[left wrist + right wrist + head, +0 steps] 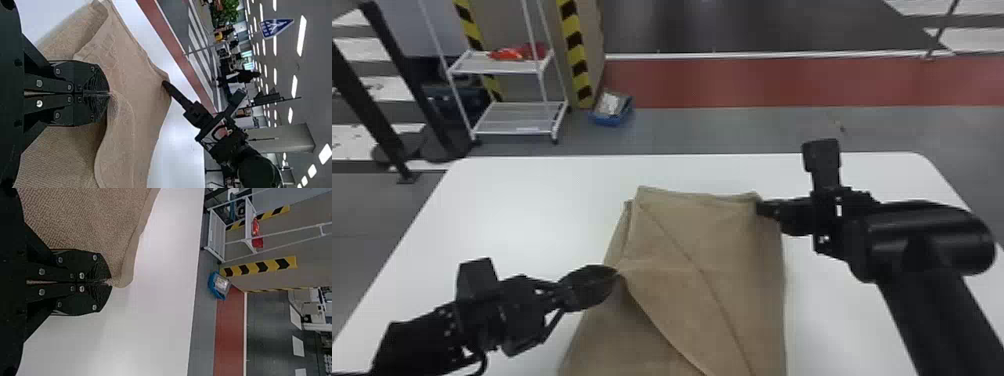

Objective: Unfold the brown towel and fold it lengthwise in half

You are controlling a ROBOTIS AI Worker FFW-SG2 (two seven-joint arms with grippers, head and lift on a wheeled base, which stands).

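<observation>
Left claw: the left claw (pixel 616 273) has its two fingers pinched together on the brown towel (pixel 702 240), at the left side of the cloth.
Right claw: the right claw (pixel 761 207) is likewise closed on cloth, nipping the far right corner.
Towel: it lies over the middle of the white counter (pixel 507 210), between the claws, and runs out past the head view's bottom edge. A long crease slants across the upper layer; a loose edge curves from the left claw toward the near side.
Left wrist view: the pads of the left claw (pixel 109 93) meet on a gathered bit of towel. Farther off are a blue sign (pixel 275 27) with pale markings, green plants (pixel 227 11) and ceiling lights (pixel 301 36).
Right wrist view: the towel's woven texture shows up close, its smoother hem ending at the tips of the right claw (pixel 111 282).
Shelf strip: a pale strip, too small to make out, sits on the lower level of the white rack (pixel 503 120).
Floor: a blue bin (pixel 610 120) with whitish contents stands near the rack, beside the yellow-and-black striping (pixel 577 55).
</observation>
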